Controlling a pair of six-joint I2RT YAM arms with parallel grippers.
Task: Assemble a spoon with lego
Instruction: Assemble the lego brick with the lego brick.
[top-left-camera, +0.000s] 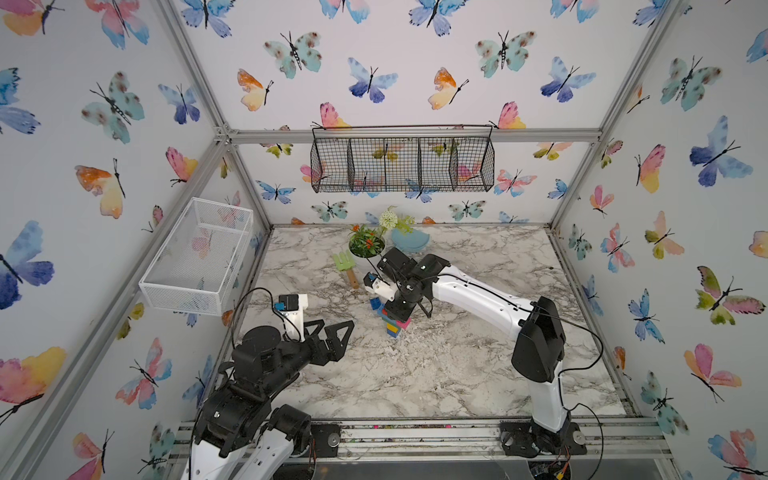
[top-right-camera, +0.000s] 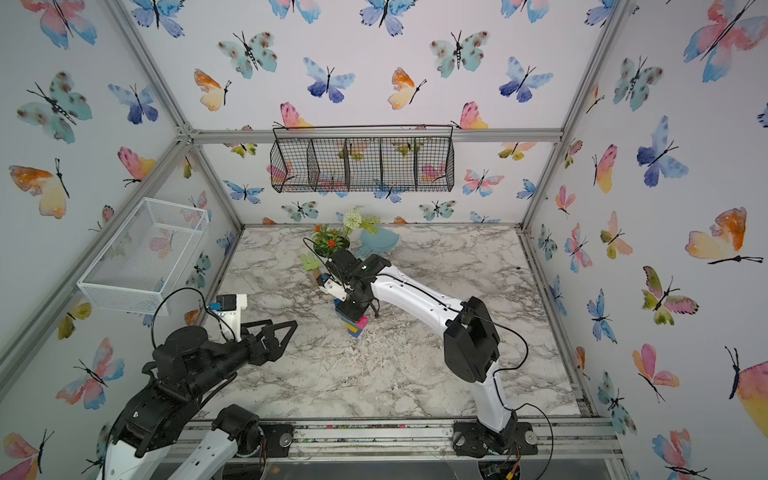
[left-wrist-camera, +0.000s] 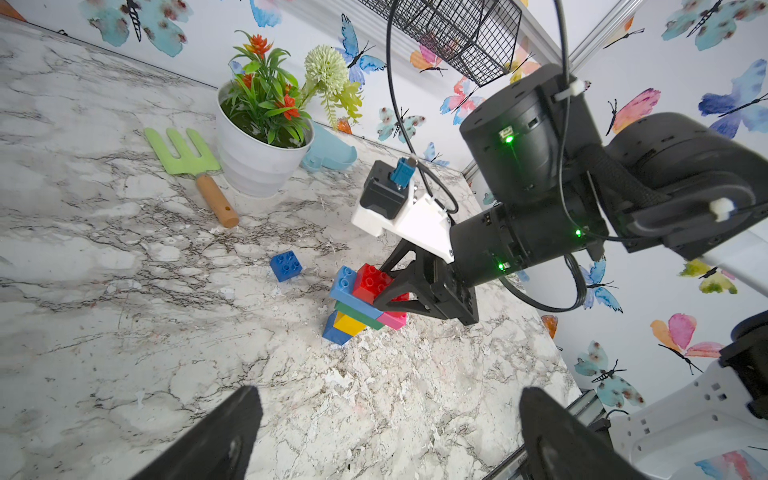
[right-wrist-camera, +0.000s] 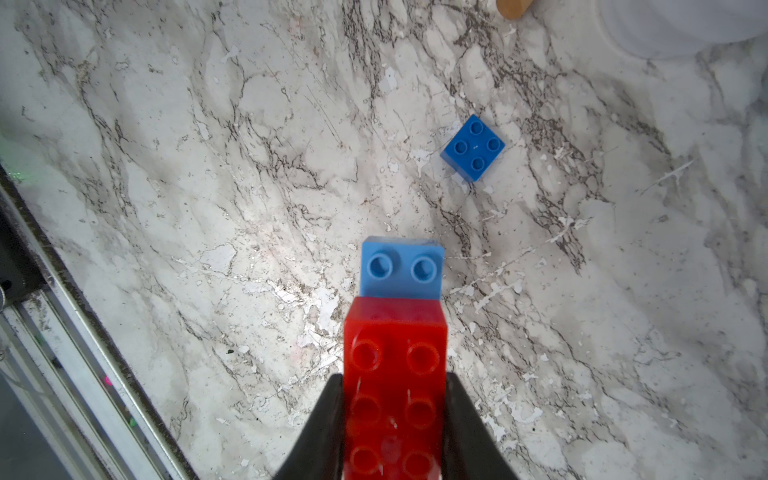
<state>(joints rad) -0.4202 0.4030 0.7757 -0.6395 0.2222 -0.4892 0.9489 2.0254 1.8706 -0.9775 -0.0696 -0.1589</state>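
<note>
**Spoon stack gripped at top, one brick loose**

Right hand: reaches down over mid-worktop. Jaws narrowed onto red brick, one finger against each long side. Grips it at top of spoon.

Spoon: stands on worktop as a stack. From bottom up: dark-blue base brick, yellow brick, green brick with pink brick beside it under the hand, then light-blue brick, then red brick. Light-blue brick pokes out past end of red brick, two studs bare.

Loose dark-blue brick: lies studs-up on worktop. Near stack but apart from it, on side toward rake.

Left hand: hovers over near-left worktop. Jaws spread wide, nothing between them. Well apart from stack.

Surroundings: green rake with wooden handle, flat beside white flower pot. Pale-blue dish behind pot, near back wall.
</note>
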